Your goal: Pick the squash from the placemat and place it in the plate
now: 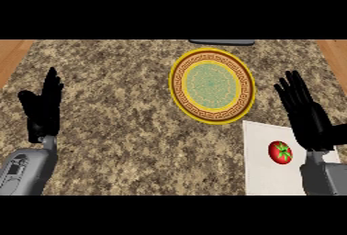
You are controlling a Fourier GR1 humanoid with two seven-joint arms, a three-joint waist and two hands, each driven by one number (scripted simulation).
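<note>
A small red round squash (pixel 280 152) with a green star-shaped top lies on the white placemat (pixel 267 176) at the lower right. A round plate (pixel 212 86) with a yellow rim, brown patterned band and green centre sits on the counter above and to the left of the placemat, with nothing on it. My right hand (pixel 307 117) is open, fingers straight and pointing up, just right of the squash and partly over the placemat's right edge. My left hand (pixel 42 108) is open at the far left, fingers up, away from both objects.
The speckled stone counter (pixel 115 128) fills the view, with wooden strips at its far left and right edges. A dark flat object (pixel 221 42) lies at the counter's far edge just above the plate.
</note>
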